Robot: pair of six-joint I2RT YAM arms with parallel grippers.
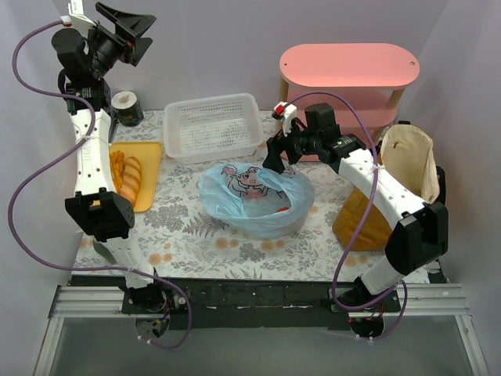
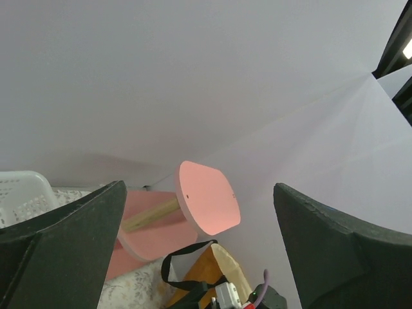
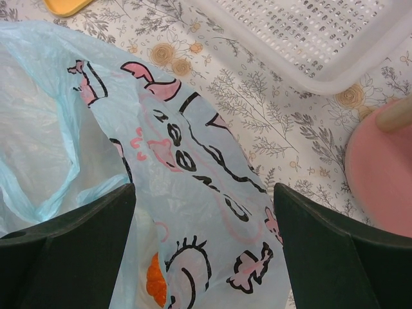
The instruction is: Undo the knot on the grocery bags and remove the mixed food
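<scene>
The right pincer (image 1: 279,162) (image 3: 203,193) stood wide open with nothing in it, poised over the upper right edge of the blue bag (image 1: 254,202) (image 3: 193,161) at the middle of the top view. In its wrist view the thin plastic lay between the two dark fingers (image 3: 71,251); whether they touched it could not be told. The bag bore a cartoon figure in black line with pink patches, and a loose handle loop lay at the left of the wrist view. An orange fruit (image 3: 154,283) showed through the plastic at the lower edge. The bag sat slack on the floral worktop (image 1: 196,244).

Above the bag in the top view stood a white basket (image 1: 213,125) (image 3: 309,32), and a pink shelf (image 1: 348,66) (image 3: 380,174) filled the upper right. The tote (image 1: 407,164) leaned at the right edge, cream lining showing, behind the right arm.

The left pincer (image 1: 131,31) (image 2: 199,187) was raised high in the upper left of the top view, spread fully and empty, facing the shelf (image 2: 206,196) and the tote (image 2: 225,270). Below it, pastry (image 1: 129,176) slices lay on a yellow tray (image 1: 147,153) at the left. A dark-wrapped roll (image 1: 125,108) stood behind the tray, its label too small to read.
</scene>
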